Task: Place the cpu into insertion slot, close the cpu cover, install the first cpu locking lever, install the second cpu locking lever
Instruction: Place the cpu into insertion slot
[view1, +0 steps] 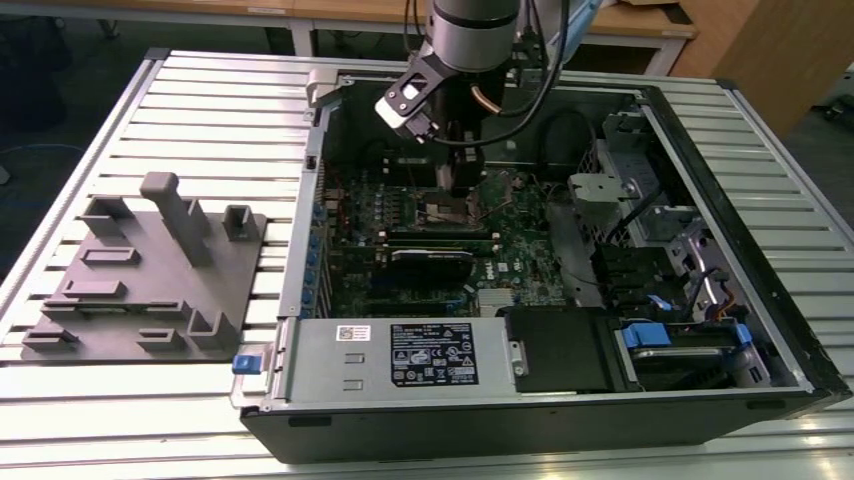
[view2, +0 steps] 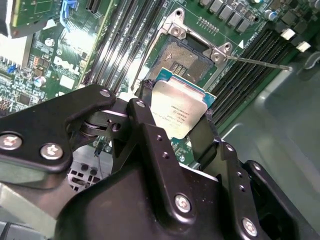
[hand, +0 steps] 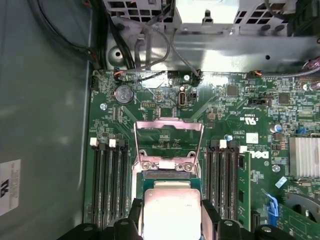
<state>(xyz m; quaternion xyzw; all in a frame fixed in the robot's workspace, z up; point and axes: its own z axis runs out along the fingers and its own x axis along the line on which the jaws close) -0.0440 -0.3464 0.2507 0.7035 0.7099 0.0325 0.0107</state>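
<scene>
Slatted table (view1: 160, 90), open PC (view1: 534, 405). Exterior view: gripper (view1: 461, 186) at board's (view1: 527, 218) 12 o'clock, jaws clenched on chip (hand: 171, 212) near socket (view2: 182, 57); cover (hand: 168, 123) up. Step 1; seating prob. needs square alignment.

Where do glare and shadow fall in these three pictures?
In the second wrist view, the cpu held by the gripper gleams pale; in the first wrist view its metal top is washed nearly white; in the exterior view, the slatted table is bright while the motherboard lies dim inside the case.
</scene>
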